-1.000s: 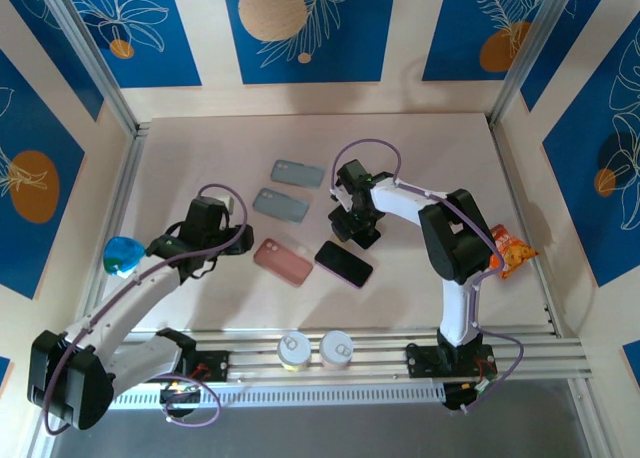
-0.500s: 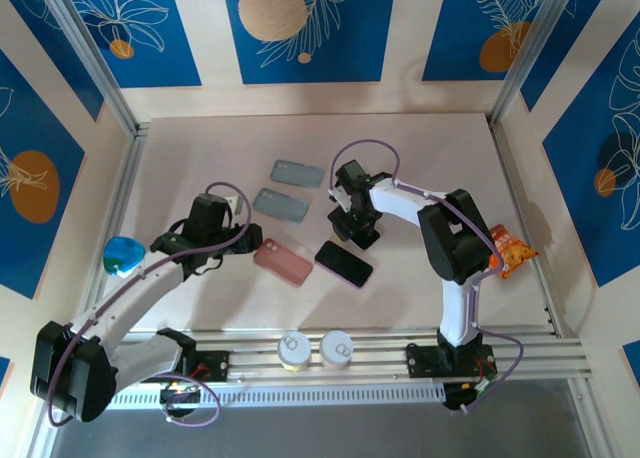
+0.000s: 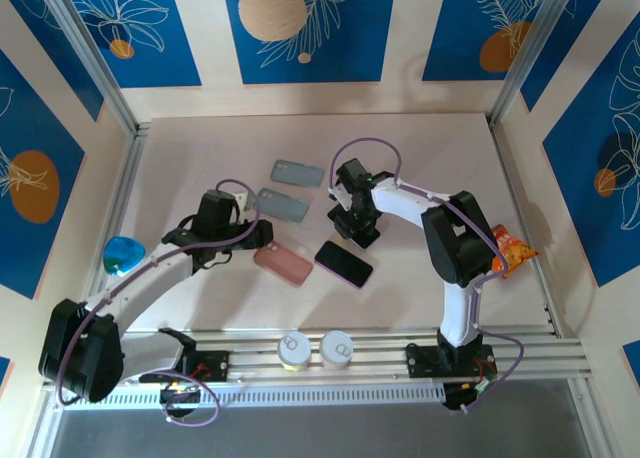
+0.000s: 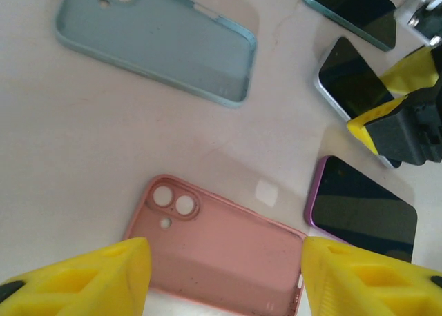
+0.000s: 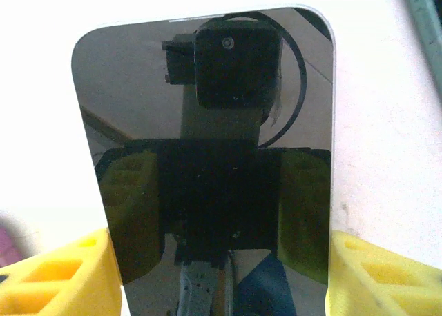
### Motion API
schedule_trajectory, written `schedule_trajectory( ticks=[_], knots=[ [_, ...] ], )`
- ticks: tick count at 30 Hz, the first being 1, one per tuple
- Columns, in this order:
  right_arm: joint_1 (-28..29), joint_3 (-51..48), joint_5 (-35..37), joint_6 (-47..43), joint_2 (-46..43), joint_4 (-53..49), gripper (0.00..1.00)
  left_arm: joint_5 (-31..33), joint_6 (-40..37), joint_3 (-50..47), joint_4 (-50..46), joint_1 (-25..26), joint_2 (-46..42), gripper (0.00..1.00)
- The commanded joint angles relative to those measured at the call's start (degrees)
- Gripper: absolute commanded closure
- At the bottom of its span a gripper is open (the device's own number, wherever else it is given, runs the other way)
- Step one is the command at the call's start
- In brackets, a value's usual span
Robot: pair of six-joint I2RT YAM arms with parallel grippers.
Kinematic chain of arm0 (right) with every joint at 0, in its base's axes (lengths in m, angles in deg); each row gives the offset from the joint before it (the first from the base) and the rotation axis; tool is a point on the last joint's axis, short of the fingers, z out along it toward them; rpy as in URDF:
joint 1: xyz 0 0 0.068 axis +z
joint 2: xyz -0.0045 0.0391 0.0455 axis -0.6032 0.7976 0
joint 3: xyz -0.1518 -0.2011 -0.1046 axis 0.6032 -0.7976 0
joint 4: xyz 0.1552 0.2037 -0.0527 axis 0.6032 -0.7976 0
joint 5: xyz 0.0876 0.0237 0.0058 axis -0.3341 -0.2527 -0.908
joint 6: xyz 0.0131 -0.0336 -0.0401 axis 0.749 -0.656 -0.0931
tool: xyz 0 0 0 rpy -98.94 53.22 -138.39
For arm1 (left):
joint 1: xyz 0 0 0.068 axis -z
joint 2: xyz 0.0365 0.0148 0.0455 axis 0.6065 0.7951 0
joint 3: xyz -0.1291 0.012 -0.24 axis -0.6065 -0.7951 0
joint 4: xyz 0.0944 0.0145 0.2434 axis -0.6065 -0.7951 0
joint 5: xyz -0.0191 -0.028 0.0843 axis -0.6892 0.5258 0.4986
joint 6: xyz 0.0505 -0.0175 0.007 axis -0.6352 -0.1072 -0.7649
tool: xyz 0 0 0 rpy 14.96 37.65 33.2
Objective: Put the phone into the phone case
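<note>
A pink phone case [image 4: 221, 243] lies open side up on the table, also the pink case [image 3: 283, 263] in the top view. My left gripper [image 4: 224, 274] hovers over its near end, open, one yellow finger [image 4: 83, 274] on each side. A silver-edged phone [image 5: 207, 143] lies screen up; my right gripper [image 5: 221, 274] is shut on the phone, its yellow fingers [image 5: 387, 274] against the long edges. From above, the right gripper [image 3: 357, 228] stands on that phone. A purple phone [image 3: 344, 264] lies right of the pink case.
Two grey-blue cases [image 3: 297, 173] [image 3: 281, 205] lie behind the pink one. A blue object [image 3: 123, 254] sits at the left, a snack packet [image 3: 510, 250] at the right. Two cans [image 3: 296, 350] [image 3: 336, 348] stand on the front rail.
My left gripper has moved right and forward, closer to the pink case. The right arm has stayed over the silver phone.
</note>
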Motion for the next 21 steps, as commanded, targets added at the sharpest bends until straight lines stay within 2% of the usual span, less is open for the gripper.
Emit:
schedule_trajectory(
  ticks=[1,8,15,21],
  knots=[
    [0.36,0.89,-3.16,-2.06,-5.11,-0.9,0.44,-4.39,0.5,0.85,4.96,1.1,2.86,0.4],
    [1.44,1.51,-6.11,-2.78,-7.65,-3.17,0.45,-11.08,3.29,2.98,13.04,2.09,10.78,0.35],
    [3.15,1.43,-9.42,-1.79,-9.51,-3.73,0.45,-17.49,6.89,7.19,20.37,3.67,20.39,0.36],
    [4.05,1.25,-10.47,-1.3,-10.21,-3.8,0.45,-19.97,9.64,10.44,24.57,4.81,26.24,0.35]
  ],
)
